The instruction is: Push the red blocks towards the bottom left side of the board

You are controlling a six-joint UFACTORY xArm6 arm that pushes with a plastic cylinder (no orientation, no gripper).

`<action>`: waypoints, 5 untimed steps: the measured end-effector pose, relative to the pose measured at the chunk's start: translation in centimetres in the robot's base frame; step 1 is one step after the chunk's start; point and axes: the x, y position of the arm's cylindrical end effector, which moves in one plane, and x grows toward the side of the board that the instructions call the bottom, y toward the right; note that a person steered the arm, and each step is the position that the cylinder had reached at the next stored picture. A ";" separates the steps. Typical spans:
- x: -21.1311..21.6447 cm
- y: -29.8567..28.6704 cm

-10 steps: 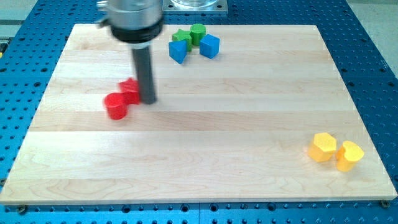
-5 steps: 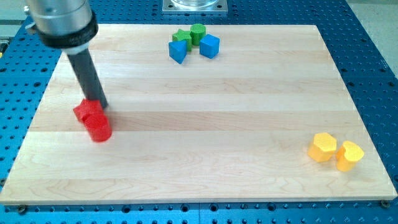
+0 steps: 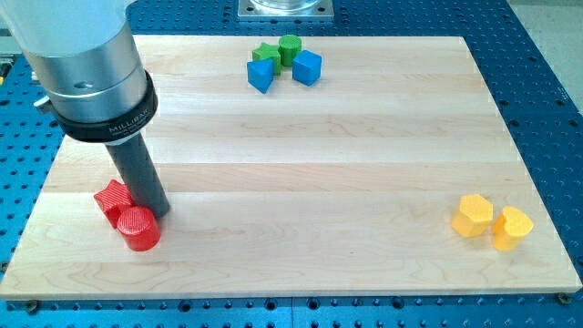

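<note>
Contact matters most at this step: my tip (image 3: 157,212) sits just right of and touching the two red blocks, so I judge a steady push toward the near-left corner, centred behind the pair, keeps them together. The red cylinder (image 3: 138,229) and the angular red block (image 3: 111,199) touch, bright and matte, near the wooden board (image 3: 319,182)'s near-left area; I carry no claw, only a rod holding nothing.

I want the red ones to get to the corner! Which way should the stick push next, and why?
Probably a short push further toward the view's bottom left. My tip sits right against the red cylinder and the other red block, on their right side, and some bare board remains between them and that corner. Both blocks touch, so they would likely slide together.
</note>
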 end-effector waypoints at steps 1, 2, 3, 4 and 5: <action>-0.6 -0.2; -1.3 1.3; -1.0 -1.5; -0.3 1.2; 1.3 10.0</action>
